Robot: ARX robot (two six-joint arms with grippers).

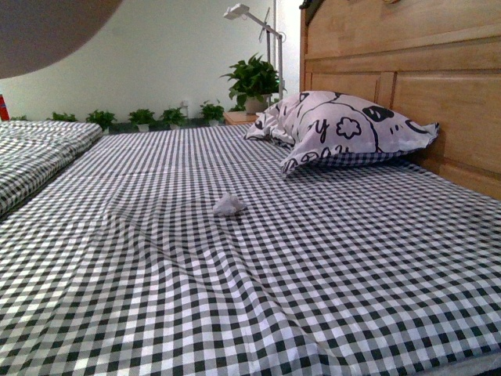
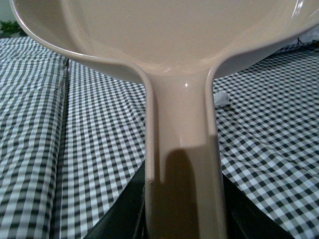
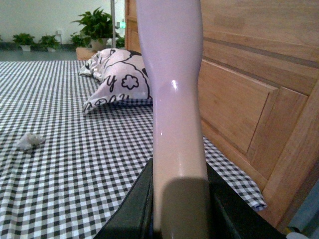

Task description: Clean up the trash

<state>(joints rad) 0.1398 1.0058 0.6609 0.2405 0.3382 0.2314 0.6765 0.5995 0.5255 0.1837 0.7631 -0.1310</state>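
Trash (image 1: 228,205) lies unswept on bed (image 1: 352,274); all remains. Left gripper (image 2: 182,219) clamps dustpan (image 2: 179,124), right gripper (image 3: 179,214) clamps pale handle (image 3: 174,99) (head unseen).

Room inventory, as seen from where I stand:
- Bed: a black-and-white checked sheet (image 1: 235,298), lightly creased, spreads wide before me.
- A second checked mattress (image 1: 39,149) lies alongside on my left.
- Wooden panelled headboard (image 1: 407,86) on my right, with a printed white pillow (image 1: 337,125) leaning at its foot.
- Far wall (image 1: 156,55): plain and pale.
- A row of small potted plants (image 1: 141,117) stands along its base.
- A larger leafy plant (image 1: 252,78).
- A white lamp arm (image 1: 239,12) stands above it.
- Light: soft and even.
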